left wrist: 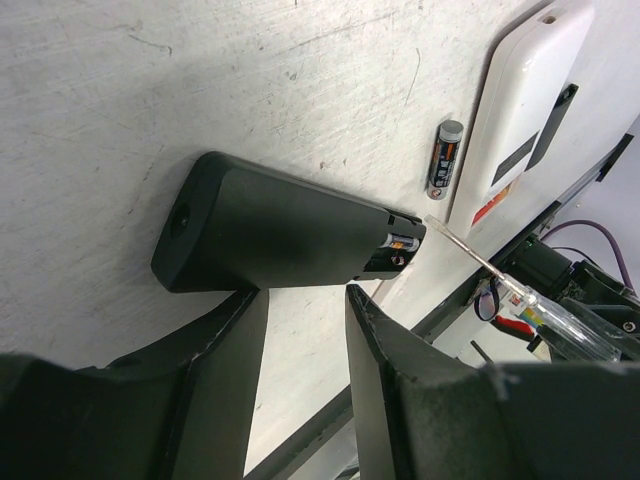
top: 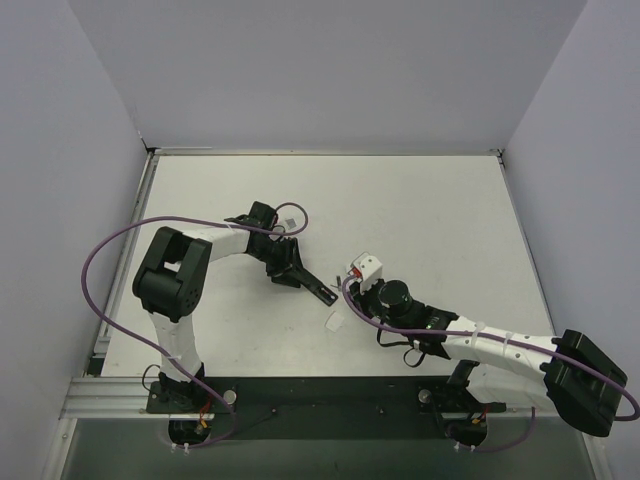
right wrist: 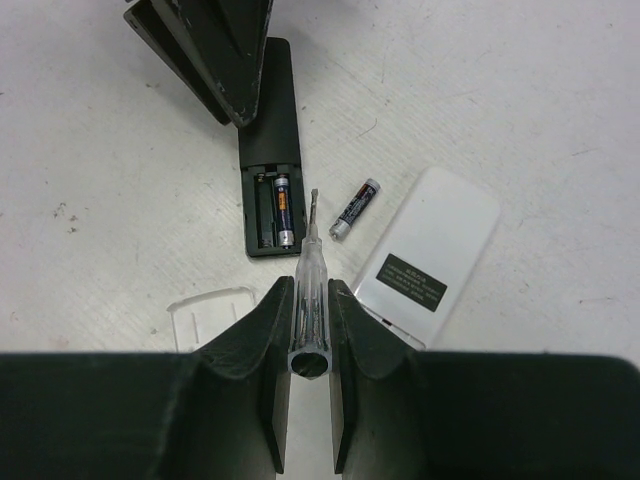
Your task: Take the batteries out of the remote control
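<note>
The black remote [right wrist: 268, 150] lies on the table with its back open. One battery [right wrist: 283, 206] sits in the right slot and the left slot is empty. A second battery [right wrist: 355, 208] lies loose on the table to its right, and also shows in the left wrist view [left wrist: 445, 160]. My right gripper [right wrist: 308, 300] is shut on a clear screwdriver [right wrist: 308, 270], whose tip hovers at the compartment's right edge. My left gripper [left wrist: 305, 300] has its jaws apart, fingertips against the side of the remote [left wrist: 270, 235] at its far end. In the top view it [top: 283, 262] meets the remote [top: 315, 283].
A white device [right wrist: 430, 260] with a black label lies right of the loose battery. The clear battery cover [right wrist: 210, 310] lies near my right gripper's left finger, and shows as a small pale piece in the top view [top: 334, 322]. Walls enclose the table [top: 420, 200].
</note>
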Robot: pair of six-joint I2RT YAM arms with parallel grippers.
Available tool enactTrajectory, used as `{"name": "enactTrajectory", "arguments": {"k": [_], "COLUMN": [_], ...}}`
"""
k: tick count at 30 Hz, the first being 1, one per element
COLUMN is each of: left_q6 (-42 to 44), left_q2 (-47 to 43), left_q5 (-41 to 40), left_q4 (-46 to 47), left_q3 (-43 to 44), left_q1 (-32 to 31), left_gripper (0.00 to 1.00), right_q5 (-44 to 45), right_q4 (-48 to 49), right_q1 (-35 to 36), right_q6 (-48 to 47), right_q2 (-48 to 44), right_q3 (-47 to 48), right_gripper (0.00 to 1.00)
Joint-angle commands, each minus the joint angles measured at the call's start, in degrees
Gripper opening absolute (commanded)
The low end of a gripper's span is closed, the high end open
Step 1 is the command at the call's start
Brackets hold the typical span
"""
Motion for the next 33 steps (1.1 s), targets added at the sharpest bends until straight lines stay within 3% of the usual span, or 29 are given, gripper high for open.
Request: {"name": "enactTrajectory", "arguments": {"k": [1, 20, 27, 33], "left_q6": [1.4, 1.1, 2.7, 4.7], "left_q2": [0.4, 4.6, 2.3, -0.5], "left_q5": [-1.7, 1.1, 1.9, -2.3], "left_q4": [-1.4, -1.1, -2.3, -6.5], "left_q3": [1.3, 9.1, 8.0, 6.7], "left_q1": [0.0, 0.1, 1.1, 1.1], "left_gripper": [0.47, 0.47, 0.48, 0.48], "right_q5": [1.9, -4.2, -8.3, -9.2], "right_q4": [0.0, -2.0, -2.9, -4.4], "right_q1": [0.7, 1.5, 1.6, 1.6], "right_q6": [-0.1, 0.0, -1.4, -4.2], "right_q2": [-1.0, 2.2, 1.9, 1.7], "right_q3": [1.4, 3.5, 4.4, 5.5], "right_gripper": [0.00, 0.00, 0.00, 0.00]}}
